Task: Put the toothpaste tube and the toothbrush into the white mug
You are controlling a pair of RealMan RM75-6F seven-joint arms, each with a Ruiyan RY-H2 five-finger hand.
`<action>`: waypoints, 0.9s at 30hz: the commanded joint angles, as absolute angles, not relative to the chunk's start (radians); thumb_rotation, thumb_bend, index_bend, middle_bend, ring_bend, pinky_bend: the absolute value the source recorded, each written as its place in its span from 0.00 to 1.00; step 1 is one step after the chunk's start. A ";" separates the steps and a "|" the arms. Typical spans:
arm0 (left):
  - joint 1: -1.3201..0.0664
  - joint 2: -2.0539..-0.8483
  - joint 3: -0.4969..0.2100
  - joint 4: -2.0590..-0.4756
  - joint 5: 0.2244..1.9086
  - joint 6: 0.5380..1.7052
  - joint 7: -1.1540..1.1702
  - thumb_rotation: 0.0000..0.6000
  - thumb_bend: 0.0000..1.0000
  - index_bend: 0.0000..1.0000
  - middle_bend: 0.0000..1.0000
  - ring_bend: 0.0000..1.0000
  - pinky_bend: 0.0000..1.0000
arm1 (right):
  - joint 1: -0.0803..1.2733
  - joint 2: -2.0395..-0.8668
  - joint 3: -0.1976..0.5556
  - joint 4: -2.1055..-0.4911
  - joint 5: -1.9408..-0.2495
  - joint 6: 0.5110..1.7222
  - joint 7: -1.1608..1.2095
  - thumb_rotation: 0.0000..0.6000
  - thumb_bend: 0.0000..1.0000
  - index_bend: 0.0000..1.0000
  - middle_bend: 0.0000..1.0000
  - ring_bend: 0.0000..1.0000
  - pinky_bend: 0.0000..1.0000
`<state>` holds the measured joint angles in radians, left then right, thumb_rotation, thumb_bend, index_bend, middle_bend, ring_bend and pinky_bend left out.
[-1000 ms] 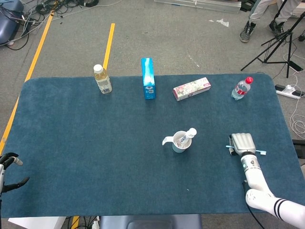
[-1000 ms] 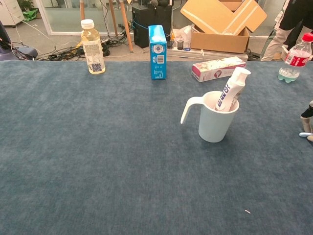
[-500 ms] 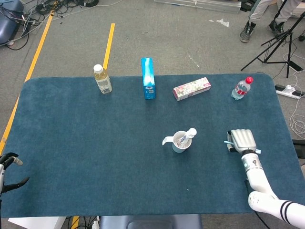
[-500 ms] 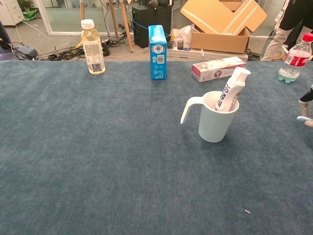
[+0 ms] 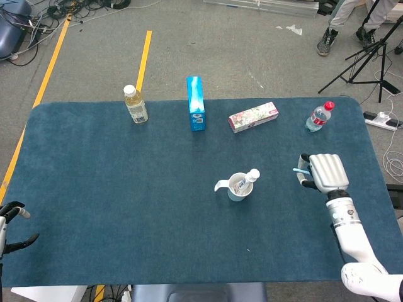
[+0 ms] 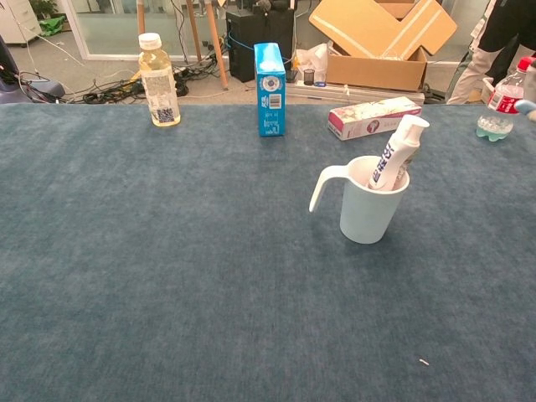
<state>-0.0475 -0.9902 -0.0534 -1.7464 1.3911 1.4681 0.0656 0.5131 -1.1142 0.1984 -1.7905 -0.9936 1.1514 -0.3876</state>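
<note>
- Fingers (image 5: 327, 168) of the right hand (image 5: 325, 174) are curled around the toothbrush (image 5: 301, 170), and its light blue end pokes out on the side nearest the white mug (image 5: 237, 187).
- Off to that same side stands the white mug, well apart from the fingers, with the toothpaste tube (image 5: 247, 179) already leaning inside it (cap up).
- Far across the blue table (image 5: 113, 189), the left hand (image 5: 11, 228) sits at the edge with fingers apart, holding nothing.
- Beyond the fingers, along the far edge, stand a water bottle (image 5: 318, 116), a flowered box (image 5: 253, 117), a blue carton (image 5: 196, 103) and a yellow drink bottle (image 5: 135, 104).
- Past the table is grey floor (image 5: 239, 38) with a yellow line (image 5: 143, 60).
</note>
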 commanded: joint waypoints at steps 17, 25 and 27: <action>-0.047 -0.988 -0.055 -1.746 1.388 1.467 0.060 1.00 0.00 0.47 0.32 0.33 0.39 | 0.500 -1.063 0.236 -1.926 -1.463 1.220 0.112 1.00 0.34 0.64 1.00 1.00 1.00; -0.046 -0.987 -0.054 -1.748 1.392 1.471 0.058 1.00 0.00 0.47 0.32 0.33 0.39 | 0.512 -1.103 0.231 -1.918 -1.532 1.238 0.329 1.00 0.34 0.65 1.00 1.00 1.00; -0.046 -0.986 -0.054 -1.749 1.393 1.472 0.058 1.00 0.00 0.47 0.32 0.33 0.39 | 0.515 -1.107 0.231 -1.916 -1.534 1.238 0.366 1.00 0.35 0.65 1.00 1.00 1.00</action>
